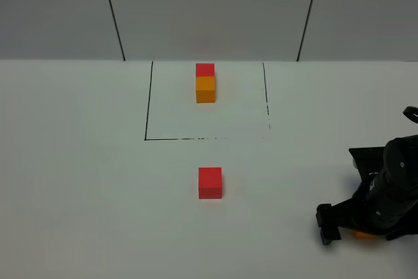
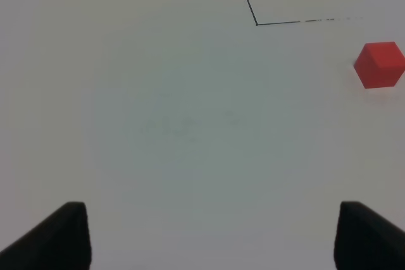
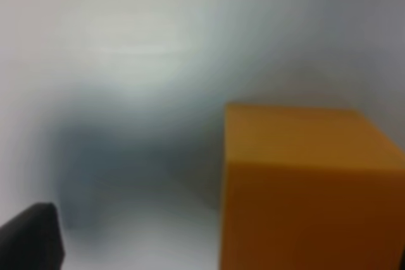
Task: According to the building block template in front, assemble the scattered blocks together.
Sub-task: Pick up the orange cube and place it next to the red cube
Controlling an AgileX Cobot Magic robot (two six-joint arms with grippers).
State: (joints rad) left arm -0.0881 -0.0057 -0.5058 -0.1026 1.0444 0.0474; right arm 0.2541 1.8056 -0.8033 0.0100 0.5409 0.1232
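1. The template's small matte red cube and small matte orange cube were unpatterned.
2. The thin line square was black, broken in places.
3. The larger matte red cube and larger matte orange cube were plain.
4. The flat tabletop was white.

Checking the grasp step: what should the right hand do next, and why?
Probably close the right hand on the orange cube. The hand is open and down at the cube, which appears to sit between its fingers, off-centre. The red cube lies apart, not yet joined as in the template.
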